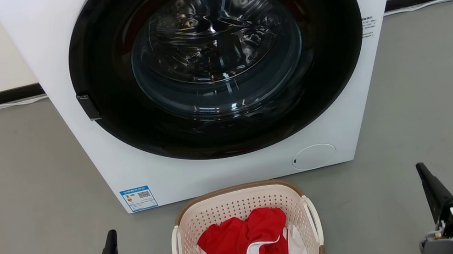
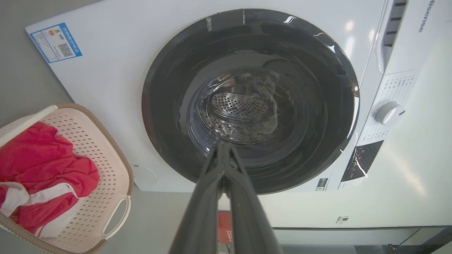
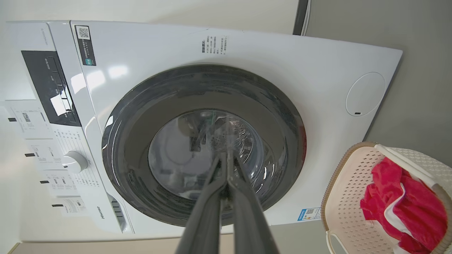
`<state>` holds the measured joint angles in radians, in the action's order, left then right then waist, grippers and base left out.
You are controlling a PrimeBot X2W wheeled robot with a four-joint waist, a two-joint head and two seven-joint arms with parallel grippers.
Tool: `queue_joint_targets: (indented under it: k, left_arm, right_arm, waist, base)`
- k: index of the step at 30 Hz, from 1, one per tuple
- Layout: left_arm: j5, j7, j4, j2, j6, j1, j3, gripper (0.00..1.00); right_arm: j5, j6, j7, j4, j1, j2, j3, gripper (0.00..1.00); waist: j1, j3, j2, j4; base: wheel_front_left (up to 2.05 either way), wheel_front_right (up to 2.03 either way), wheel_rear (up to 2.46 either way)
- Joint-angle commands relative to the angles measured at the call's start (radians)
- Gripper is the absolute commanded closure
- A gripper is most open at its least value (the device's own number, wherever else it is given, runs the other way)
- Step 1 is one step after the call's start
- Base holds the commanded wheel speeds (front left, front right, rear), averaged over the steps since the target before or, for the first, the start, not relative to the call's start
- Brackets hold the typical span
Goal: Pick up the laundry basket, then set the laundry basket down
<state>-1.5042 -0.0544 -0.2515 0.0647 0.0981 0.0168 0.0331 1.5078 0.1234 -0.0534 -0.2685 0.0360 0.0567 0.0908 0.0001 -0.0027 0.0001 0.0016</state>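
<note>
- The left gripper [image 1: 111,238], two long dark fingers on a white wrist housing, sits at the lower left of the head view. Its fingers are pressed together into one tip and clenched on nothing. Its own wrist view shows the fingertips meeting [image 2: 223,150].
- The right gripper [image 1: 420,169], of the same build, sits at the lower right of the head view. It is likewise closed and empty, and its wrist view shows the tips together [image 3: 226,158].
- Both grippers hang over the smooth grey floor [image 1: 8,184], pointing towards the washer.
- The cream perforated plastic laundry basket [image 1: 222,207], rounded-rectangular with a brown woven-look rim, stands upright on the floor between the two grippers, well apart from each. It is just in front of the washer's base.
- Its two white side handles, left [image 1: 177,252] and right [image 1: 315,218], are untouched.
- A crumpled red and white garment [image 1: 246,240] lies inside the basket.
- Beyond stands the white front-loading washing machine [image 1: 56,59]. Its round dark glass door [image 1: 216,54] is shut, and the steel drum is visible through it.
- A blue rectangular label [image 1: 138,199] sits at one lower corner of the front panel, and a round white cover [image 1: 313,156] at the other.
- A white control knob [image 2: 388,113] shows on the panel above the door.
</note>
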Motion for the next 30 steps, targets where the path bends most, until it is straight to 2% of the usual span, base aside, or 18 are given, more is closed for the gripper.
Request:
queue_joint_targets:
  k: [1,9,30]
  left_arm:
    - [-0.038,-0.012,0.018,0.007,0.016,0.065,0.037,1.00]
    - [-0.127,-0.037,0.007,0.005,0.033,0.089,0.053,1.00]
    - [-0.122,-0.042,0.007,0.001,0.033,0.089,0.060,1.00]
  right_arm:
    - [0.037,0.007,-0.015,0.026,0.054,0.013,-0.015,1.00]
    - [0.122,0.007,-0.039,0.025,0.069,0.012,-0.003,1.00]
    - [0.117,0.007,-0.044,0.025,0.070,0.008,0.004,1.00]
  waist:
    - [0.0000,0.001,-0.0001,0.000]
    - [0.0000,0.006,-0.0001,-0.002]
    - [0.0000,0.006,-0.0001,-0.002]
  base:
    - [0.00,0.00,0.00]
    - [0.00,0.00,0.00]
    - [0.00,0.00,0.00]
